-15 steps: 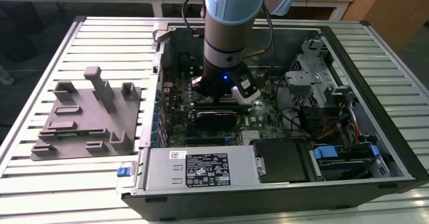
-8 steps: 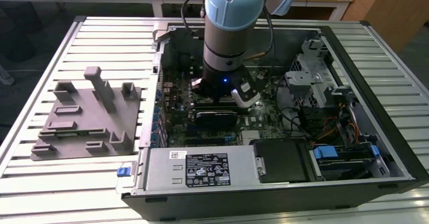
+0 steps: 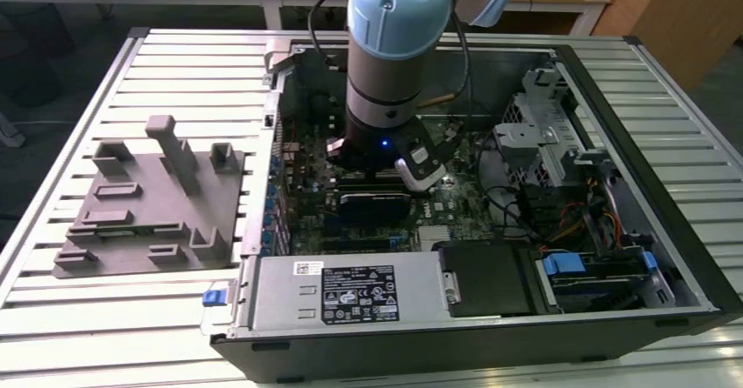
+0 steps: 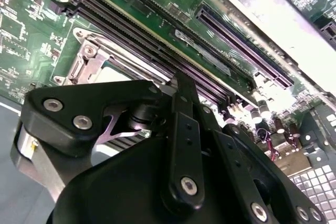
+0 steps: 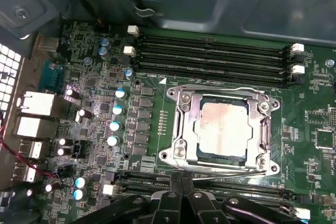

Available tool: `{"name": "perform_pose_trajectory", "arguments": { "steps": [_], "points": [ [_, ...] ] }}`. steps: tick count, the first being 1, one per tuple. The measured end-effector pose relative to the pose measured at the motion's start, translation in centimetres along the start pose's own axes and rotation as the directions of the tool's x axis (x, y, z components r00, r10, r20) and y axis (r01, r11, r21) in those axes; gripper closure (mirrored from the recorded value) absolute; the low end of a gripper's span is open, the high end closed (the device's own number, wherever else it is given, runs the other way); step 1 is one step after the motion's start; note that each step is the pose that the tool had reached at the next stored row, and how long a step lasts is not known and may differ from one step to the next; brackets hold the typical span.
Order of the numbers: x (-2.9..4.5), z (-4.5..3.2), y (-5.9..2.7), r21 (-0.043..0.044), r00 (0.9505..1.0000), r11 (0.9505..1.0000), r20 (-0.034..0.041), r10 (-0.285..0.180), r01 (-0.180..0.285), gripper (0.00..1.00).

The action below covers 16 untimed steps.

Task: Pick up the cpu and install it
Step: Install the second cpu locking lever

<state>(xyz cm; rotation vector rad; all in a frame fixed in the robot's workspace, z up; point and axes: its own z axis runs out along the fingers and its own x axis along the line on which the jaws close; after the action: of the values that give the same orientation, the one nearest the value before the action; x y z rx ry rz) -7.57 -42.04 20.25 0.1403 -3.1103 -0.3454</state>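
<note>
CPU (image 5: 220, 129) sits in the socket frame (image 5: 181, 129) (seemingly seated); the gripper (image 5: 181, 190), empty, fingers pressed together, hovers near and could nudge it askew.

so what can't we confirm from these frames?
- Cpu: lies in the socket; fully seated unclear.
- Exterior view: arm covers the socket.
- Second wrist view: hand's body covers most of the socket.
</note>
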Motion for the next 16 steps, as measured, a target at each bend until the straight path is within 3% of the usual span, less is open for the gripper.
{"name": "perform_pose_trajectory", "arguments": {
  "steps": [9,16],
  "points": [
    [0.52,0.34,-0.06,-0.0181,1.0000,0.9998,0.0015,-0.001,0.001,0.89],
    [0.58,0.79,-0.15,-0.0489,1.0000,0.9988,0.0044,-0.001,0.001,0.89]
  ]
}}
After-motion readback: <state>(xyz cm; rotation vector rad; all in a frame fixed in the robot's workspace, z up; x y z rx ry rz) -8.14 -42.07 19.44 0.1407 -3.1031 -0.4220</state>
